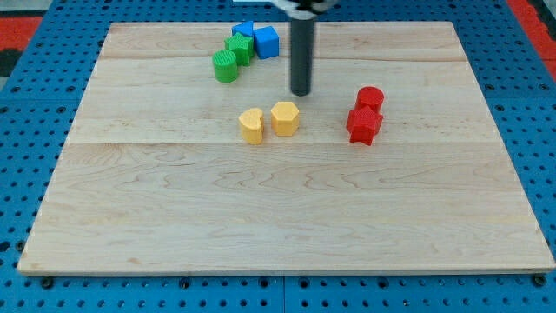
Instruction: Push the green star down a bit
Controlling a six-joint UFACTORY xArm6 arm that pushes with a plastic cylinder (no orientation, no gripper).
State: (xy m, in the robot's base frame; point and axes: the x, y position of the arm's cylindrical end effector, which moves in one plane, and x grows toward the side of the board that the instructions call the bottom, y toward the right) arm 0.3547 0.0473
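Note:
The green star (pixel 240 47) sits near the view's top, left of centre, touching a green cylinder (pixel 226 66) on its lower left and a blue cube (pixel 266 42) on its right. Another blue block (pixel 243 30) lies just above it. My tip (pixel 301 92) is to the lower right of the green star, apart from it, and just above the yellow hexagon (pixel 285 117).
A yellow heart-shaped block (pixel 252 125) lies beside the yellow hexagon. A red cylinder (pixel 370 98) and a red star (pixel 364 124) sit together at the view's right. The wooden board (pixel 261 217) rests on a blue pegboard.

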